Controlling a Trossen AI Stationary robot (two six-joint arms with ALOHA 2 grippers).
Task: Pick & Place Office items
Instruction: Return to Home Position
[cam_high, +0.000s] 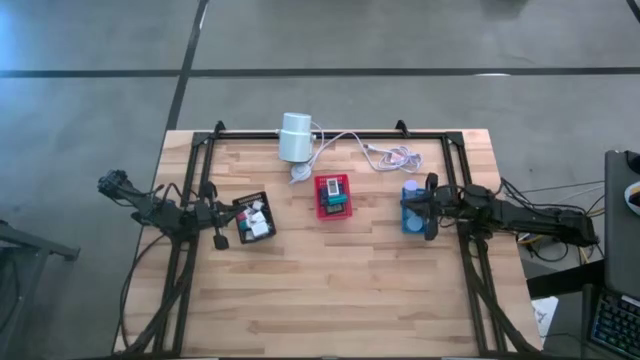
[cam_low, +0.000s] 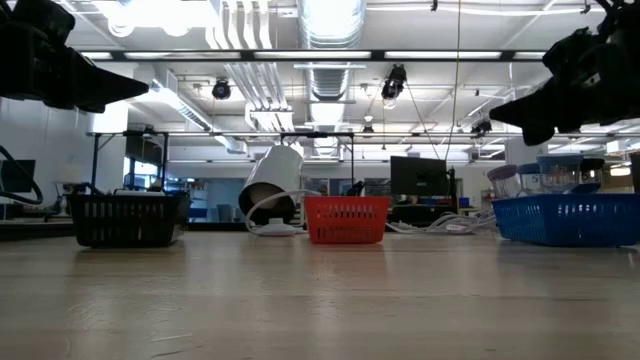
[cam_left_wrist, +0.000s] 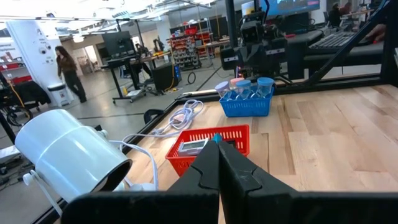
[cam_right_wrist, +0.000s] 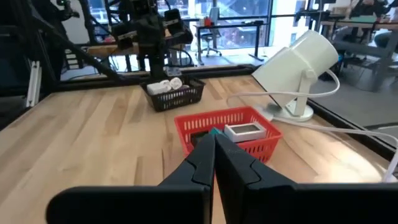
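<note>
**Both grippers hanging empty, every piece lying in a basket**

The left gripper (cam_left_wrist: 217, 143) is hanging raised near the table's (cam_high: 330, 290) left edge, just beside the black basket (cam_right_wrist: 177, 99). Its jaws are pressed together and gripping nothing. The right gripper (cam_right_wrist: 214, 142) is hanging near the right edge, over the blue basket (cam_left_wrist: 245, 107), with its jaws likewise pressed together and bare. The two are pointing at each other along the table's length, with the red basket (cam_left_wrist: 233, 134) sitting between them at mid-table.

The office items are lying inside the baskets. White pieces (cam_right_wrist: 166, 85) are lying in the black one, and a white clock (cam_right_wrist: 245, 130) is lying beside a teal piece in the red one. Round blue-capped pieces (cam_left_wrist: 249, 87) are standing in the blue one. No piece is showing loose on the boards.

The black basket is lying ahead of and below the left jaws, the blue one directly below the right jaws, and the red one is sitting about midway. By that, nothing is calling for a grasp and the sorting is looking finished, with only parking the arms left.

Near the far edge a white cylinder (cam_high: 296, 137) is lying tilted, its cable (cam_high: 385, 152) trailing. No writing is reading clearly, since the clock's face is too small.
</note>
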